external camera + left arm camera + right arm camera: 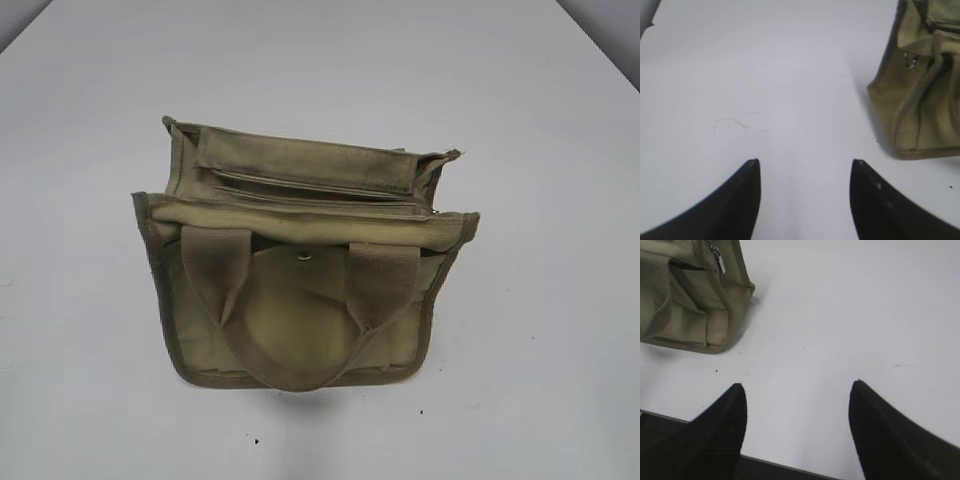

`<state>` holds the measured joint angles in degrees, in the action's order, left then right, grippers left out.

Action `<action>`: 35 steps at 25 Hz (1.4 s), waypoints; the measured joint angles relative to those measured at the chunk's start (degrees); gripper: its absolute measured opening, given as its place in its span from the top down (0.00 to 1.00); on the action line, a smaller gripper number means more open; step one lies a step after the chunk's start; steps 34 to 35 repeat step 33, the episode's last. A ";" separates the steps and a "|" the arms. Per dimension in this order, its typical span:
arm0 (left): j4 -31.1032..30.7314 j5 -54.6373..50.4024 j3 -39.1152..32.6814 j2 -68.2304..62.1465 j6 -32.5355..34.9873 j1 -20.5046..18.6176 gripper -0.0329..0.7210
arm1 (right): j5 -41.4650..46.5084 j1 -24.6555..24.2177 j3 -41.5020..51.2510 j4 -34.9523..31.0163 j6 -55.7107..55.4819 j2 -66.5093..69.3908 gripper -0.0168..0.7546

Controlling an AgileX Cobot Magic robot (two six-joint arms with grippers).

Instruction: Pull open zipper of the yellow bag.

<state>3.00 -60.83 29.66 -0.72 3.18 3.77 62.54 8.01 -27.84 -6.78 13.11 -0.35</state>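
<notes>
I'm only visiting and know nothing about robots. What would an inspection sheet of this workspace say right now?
Surface: white table, a few small dark specks.
Job's things: yellow bag standing at mid-table; zipper along its top, silver pull tab at one end.
Clutter: nothing seen.
Grippers: left gripper and right gripper both open, empty, over bare table beside the bag.
Cables: nothing seen.
Surroundings: grey strips past the table's far corners.

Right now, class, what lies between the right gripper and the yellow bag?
Only bare white table separates the right gripper from the yellow bag, as the right wrist view shows.

Bag point(300, 300) upright on table point(540, 200)
</notes>
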 joint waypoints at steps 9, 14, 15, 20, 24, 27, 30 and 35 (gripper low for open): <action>0.00 -0.01 0.00 1.06 0.00 -3.86 0.38 | 0.00 -0.25 0.06 -0.08 0.05 -0.02 0.33; 0.00 -0.01 0.00 1.06 0.00 -3.86 0.38 | 0.00 -4.08 0.06 -0.07 0.05 -0.02 0.33; 0.00 -0.01 0.00 1.06 0.00 -3.86 0.38 | 0.00 -4.43 0.06 -0.07 0.05 -0.02 0.33; 0.00 -0.01 0.00 1.06 0.00 -3.86 0.38 | 0.00 -5.85 0.06 -0.07 0.05 -0.02 0.33; 0.00 -0.01 0.00 1.06 0.00 -3.86 0.38 | 0.00 -7.24 0.06 -0.07 0.05 -0.02 0.33; 0.00 -0.01 0.00 1.06 0.00 -3.86 0.38 | 0.00 -7.23 0.06 -0.07 0.05 -0.02 0.33; 0.00 -0.01 0.00 1.06 0.00 -3.86 0.38 | 0.00 -7.23 0.06 -0.11 0.05 -0.02 0.33; 0.00 -0.01 0.00 1.06 0.00 -3.86 0.38 | 0.00 -7.23 0.06 -0.11 0.05 -0.02 0.33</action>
